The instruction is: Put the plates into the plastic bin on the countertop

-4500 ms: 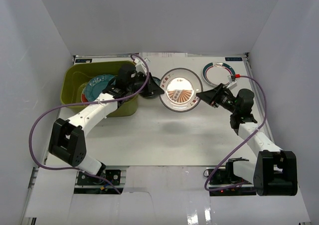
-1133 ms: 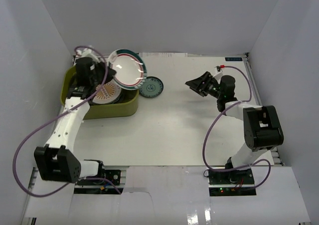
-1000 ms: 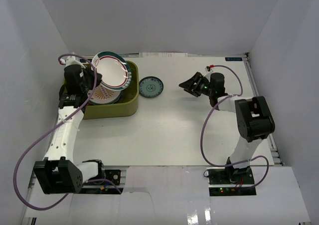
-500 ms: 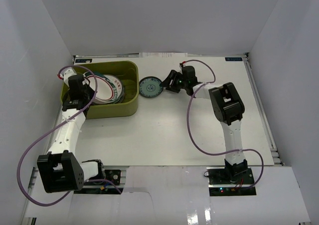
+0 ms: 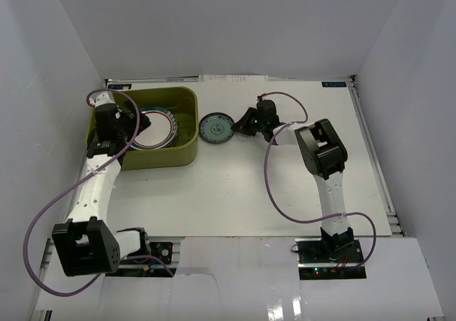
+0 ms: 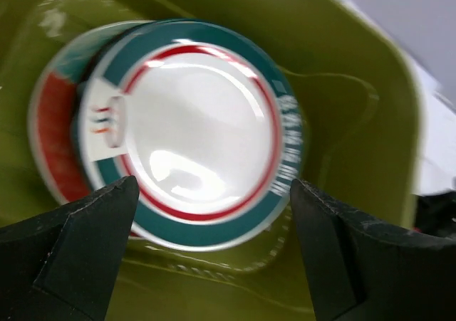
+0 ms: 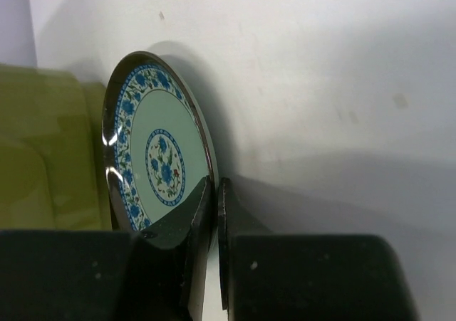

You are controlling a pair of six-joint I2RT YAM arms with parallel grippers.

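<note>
Our right gripper (image 7: 212, 193) has its two black fingers drawn close together, pinching the rim of the small round teal plate (image 7: 160, 164) with a blue flower border. From above, that gripper (image 5: 244, 122) grips the plate's right edge, and the small round teal plate (image 5: 216, 128) sits on the flat white countertop (image 5: 235, 193), just beside the right wall of the olive-green rectangular plastic bin (image 5: 171, 156) and outside it. We cannot tell whether the plate's gripped edge is raised off the surface. In the right wrist view, the bin's green wall (image 7: 35, 157) shows just behind the plate.

Our left gripper (image 6: 214, 193) stands wide apart, holding nothing, its fingers (image 6: 85, 228) spread to either side of the round white plate with a teal and red rim (image 6: 199, 136). That plate lies face up inside the bin (image 6: 356, 107), on top of a stack; a red plate (image 6: 53, 143) peeks out from under its left edge. From above, the left gripper (image 5: 135, 122) hangs over the bin's left half, with the white plate (image 5: 153, 125) just to its right.

White walls (image 5: 228, 29) bound the countertop on three sides.
</note>
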